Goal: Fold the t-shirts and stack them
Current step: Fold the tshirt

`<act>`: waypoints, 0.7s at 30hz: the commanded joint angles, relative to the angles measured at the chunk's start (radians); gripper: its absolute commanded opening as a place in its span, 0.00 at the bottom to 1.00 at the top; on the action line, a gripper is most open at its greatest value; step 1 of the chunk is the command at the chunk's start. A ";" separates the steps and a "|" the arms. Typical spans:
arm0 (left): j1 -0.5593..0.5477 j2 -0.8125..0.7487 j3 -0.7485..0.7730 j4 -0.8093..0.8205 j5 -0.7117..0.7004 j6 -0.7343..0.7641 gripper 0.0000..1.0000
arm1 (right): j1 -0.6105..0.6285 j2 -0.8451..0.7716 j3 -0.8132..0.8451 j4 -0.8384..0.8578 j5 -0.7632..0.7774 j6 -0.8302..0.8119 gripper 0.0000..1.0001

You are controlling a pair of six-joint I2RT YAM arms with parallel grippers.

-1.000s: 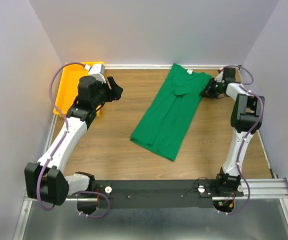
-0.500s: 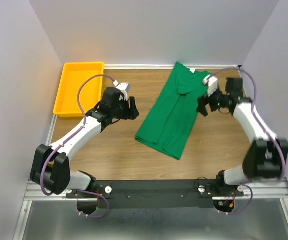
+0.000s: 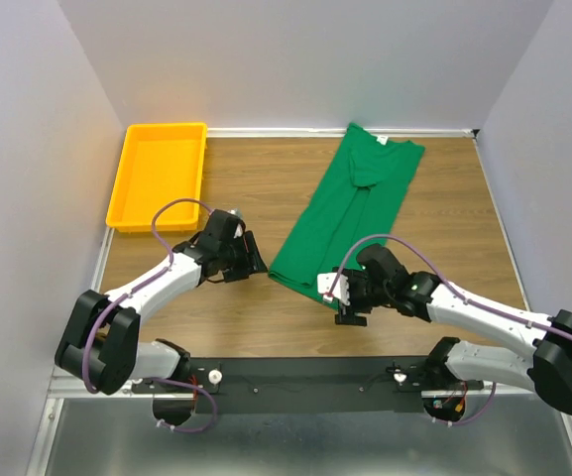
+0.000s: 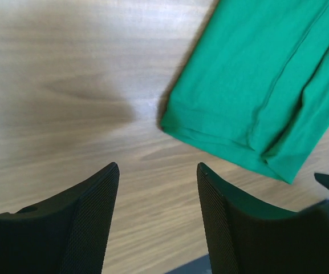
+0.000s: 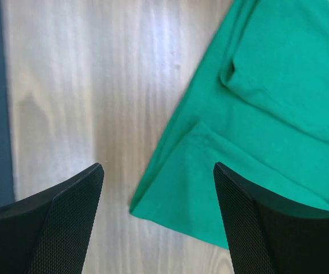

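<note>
left tool (image 3: 253, 260) and right tool (image 3: 342, 300) hover empty, fingers apart. the green t-shirt (image 3: 350, 213), folded lengthwise on the table (image 3: 266, 178), has its hem just ahead of both. likely next: pinch the hem corners for the crosswise fold.

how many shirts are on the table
1. The green shirt lies folded lengthwise on the table, slanting from the far edge toward the near middle, right of the yellow tray. A second one under it can't be ruled out, but none shows.
</note>
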 commanded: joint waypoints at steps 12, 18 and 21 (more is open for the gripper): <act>-0.085 0.016 -0.166 0.169 -0.037 -0.570 0.64 | 0.124 -0.016 -0.129 0.192 0.379 0.094 0.84; -0.108 0.165 -0.090 0.237 -0.038 -0.609 0.64 | 0.124 -0.060 -0.166 0.171 0.369 0.054 0.84; -0.114 0.227 -0.045 0.194 -0.046 -0.644 0.64 | 0.124 -0.064 -0.182 0.171 0.349 0.028 0.83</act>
